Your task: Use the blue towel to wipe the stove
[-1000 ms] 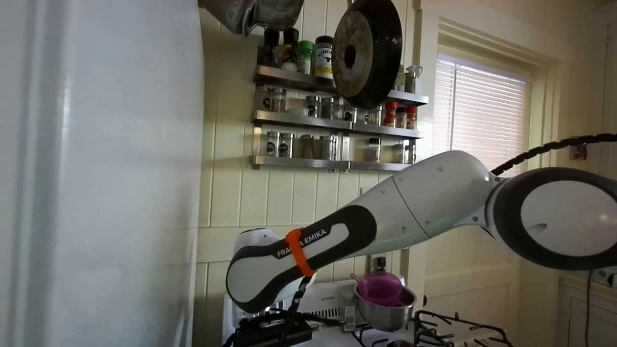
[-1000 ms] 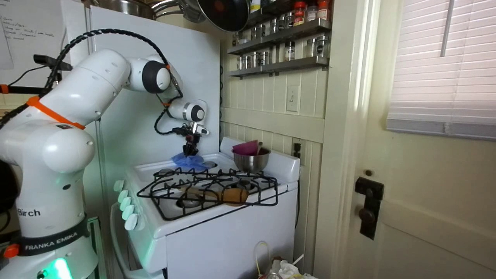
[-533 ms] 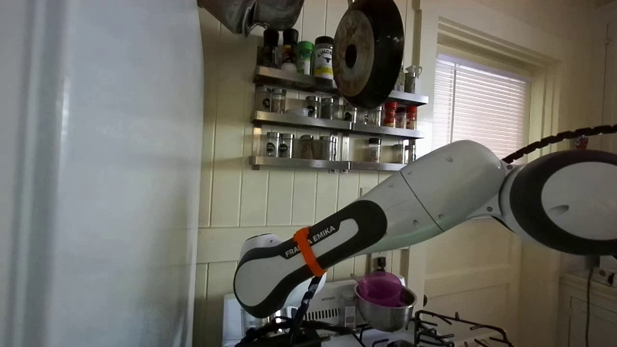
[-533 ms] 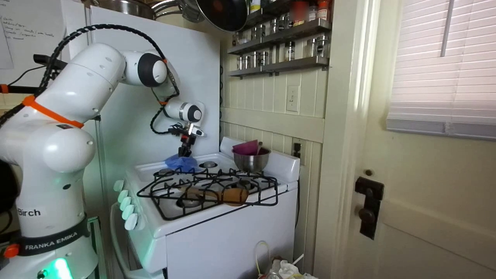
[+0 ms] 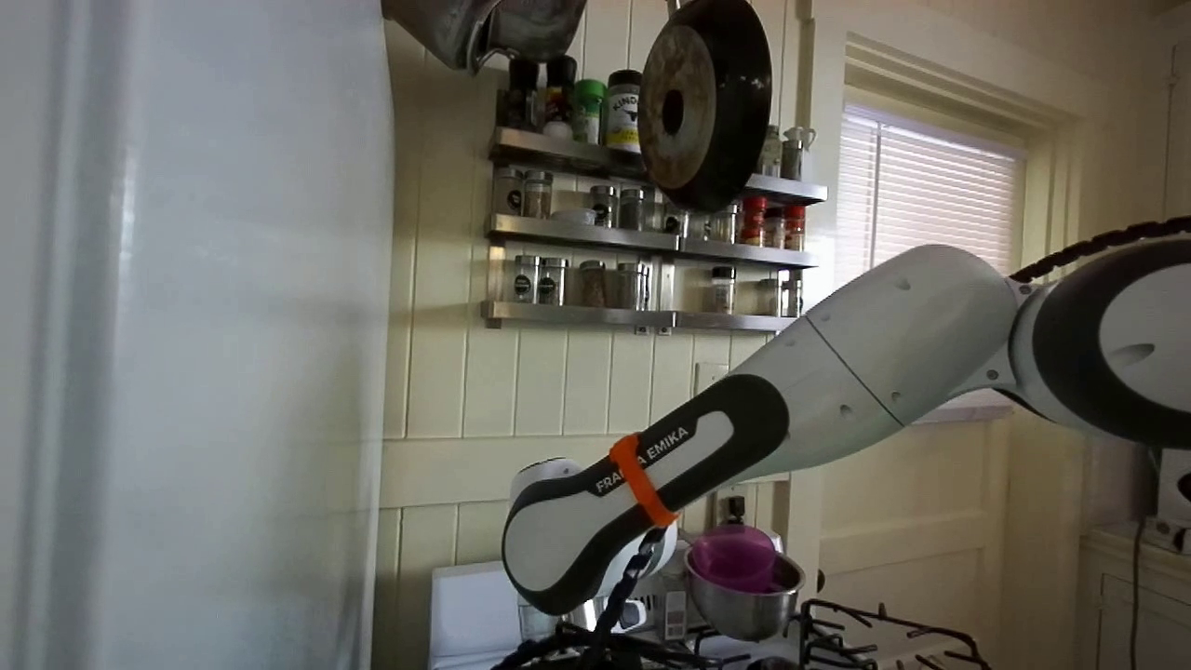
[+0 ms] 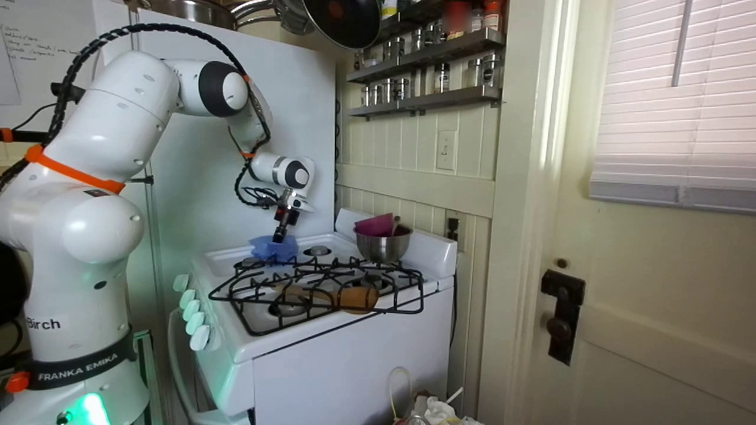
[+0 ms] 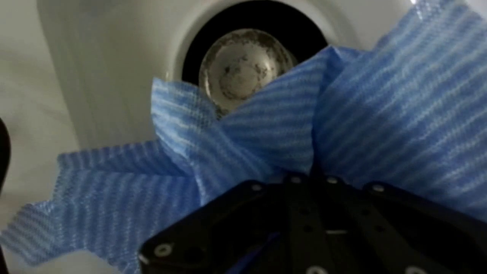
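Note:
The blue towel (image 6: 274, 249) lies bunched on the white stove (image 6: 354, 360), on the side toward the tall white panel. My gripper (image 6: 279, 237) points down, tilted, with its fingertips in the towel. In the wrist view, the striped towel (image 7: 399, 125) spreads out on both sides of my gripper (image 7: 312, 177), which is shut on a fold of it. The towel partly covers a round burner (image 7: 239, 72). The fingertips' ends are hidden in the cloth. In an exterior view, the stove's back panel (image 5: 475, 605) shows, but the gripper and towel are out of view.
Black grates (image 6: 319, 283) stand stacked on the stove, with a wooden utensil (image 6: 357, 299) among them. A metal bowl (image 6: 384, 247) holding a purple container (image 6: 375, 225) sits at the back. A tall white panel (image 6: 195, 206) borders the stove. A pan (image 5: 707, 102) hangs above.
My gripper has moved along the stove toward the knob side, dragging the towel with it. The arm's elbow has risen and drawn back, and the gripper tilts more.

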Controlling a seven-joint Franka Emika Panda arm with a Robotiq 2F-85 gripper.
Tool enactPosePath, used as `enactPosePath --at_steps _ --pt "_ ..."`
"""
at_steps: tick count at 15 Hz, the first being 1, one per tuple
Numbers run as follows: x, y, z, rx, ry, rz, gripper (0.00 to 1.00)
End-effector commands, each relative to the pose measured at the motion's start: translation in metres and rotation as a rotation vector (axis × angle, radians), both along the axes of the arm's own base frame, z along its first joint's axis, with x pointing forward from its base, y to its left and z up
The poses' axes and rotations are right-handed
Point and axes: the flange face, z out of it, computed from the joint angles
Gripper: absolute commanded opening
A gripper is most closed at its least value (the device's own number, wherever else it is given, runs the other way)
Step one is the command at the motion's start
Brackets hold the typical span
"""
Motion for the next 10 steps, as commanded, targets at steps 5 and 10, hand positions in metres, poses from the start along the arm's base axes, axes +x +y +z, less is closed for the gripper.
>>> enactPosePath --at_steps 5,10 --pt "-0.014 -0.053 0.005 -0.149 -0.092 -0.347 0.01" --pt "-0.017 -0.078 0.045 -0.278 -0.250 -0.479 0.01"
